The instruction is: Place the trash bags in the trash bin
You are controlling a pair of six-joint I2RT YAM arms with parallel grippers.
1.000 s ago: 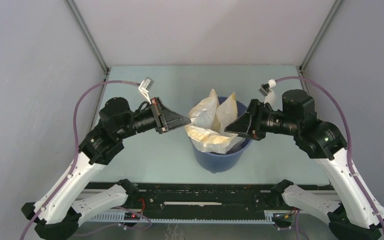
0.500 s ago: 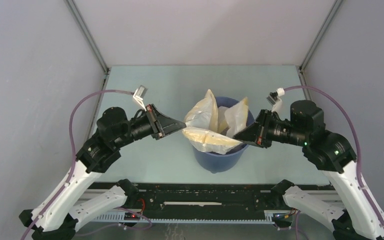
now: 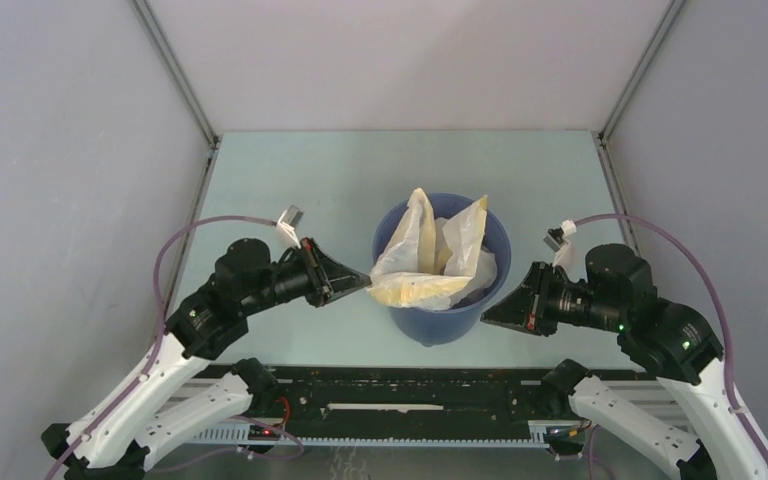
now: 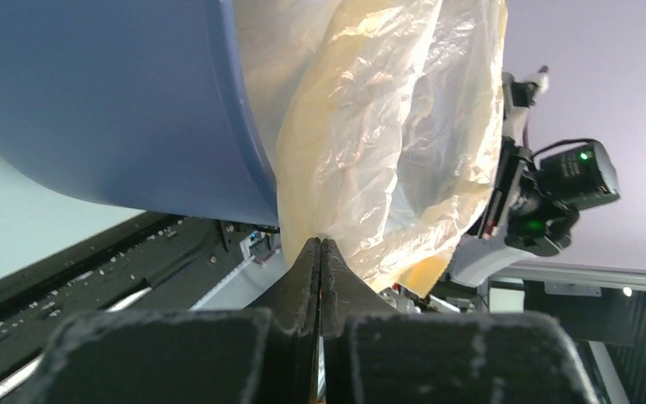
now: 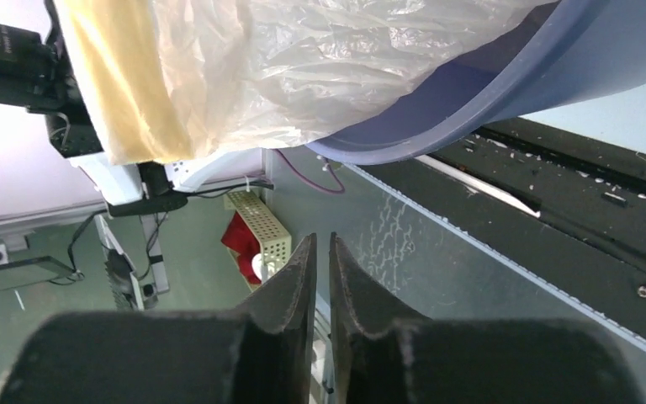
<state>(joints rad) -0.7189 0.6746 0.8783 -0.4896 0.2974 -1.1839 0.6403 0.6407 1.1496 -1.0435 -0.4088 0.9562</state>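
In the left-centre of the top view, the left end effector (image 3: 365,286) has dropped lower and nearer the bottom of the frame over the last second. Its fingers are pressed together on the yellowish edge of the bag (image 3: 428,262), and they appear to be drawing that edge down outside the rim. At centre, the bag now sits deeper in the blue bin (image 3: 438,322), with two peaks sticking up and its rim draped over the near wall. At lower right, the right end effector (image 3: 488,318) has backed away from the bin. Its fingers are nearly together and hold nothing. The bag looks mostly in, with its edge left to seat.
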